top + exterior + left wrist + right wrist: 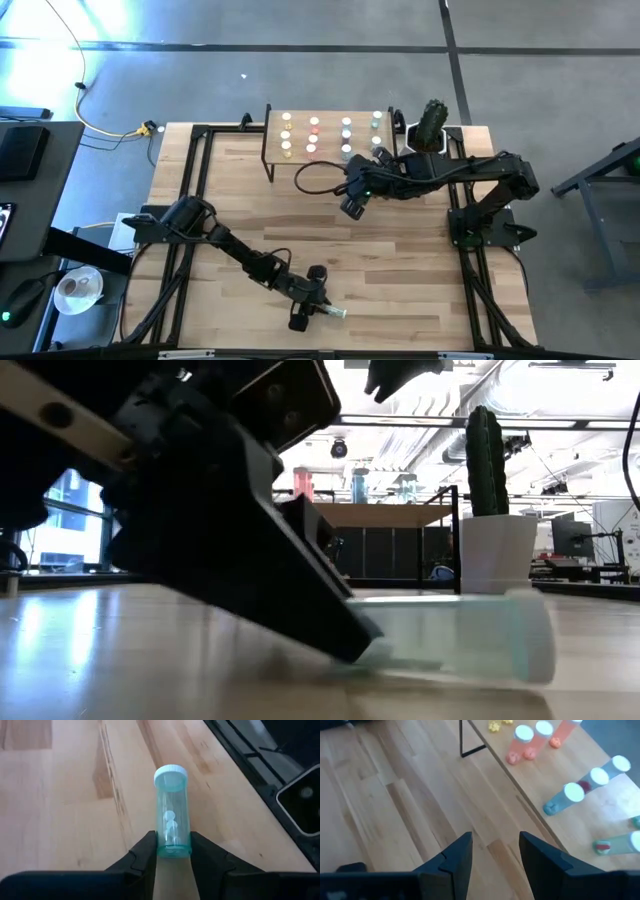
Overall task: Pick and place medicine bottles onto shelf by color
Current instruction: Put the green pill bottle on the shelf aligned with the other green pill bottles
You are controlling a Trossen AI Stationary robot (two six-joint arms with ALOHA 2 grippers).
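At six o'clock on the tabletop (pixel 400 260), the left pincer (pixel 173 851) pinches the base of a lying green bottle (pixel 172 815). Right pincer (pixel 492 851), half open and empty, hovers beside the shelf (pixel 270 135) at twelve.

Bottle (pixel 172 810) lies flat on table (pixel 400 260) near front edge, base between left gripper (pixel 172 854) fingers, cap pointing away. Shelf (pixel 330 135) with standing bottles (pixel 315 135) far beyond it; right gripper (pixel 492 852) just before shelf.
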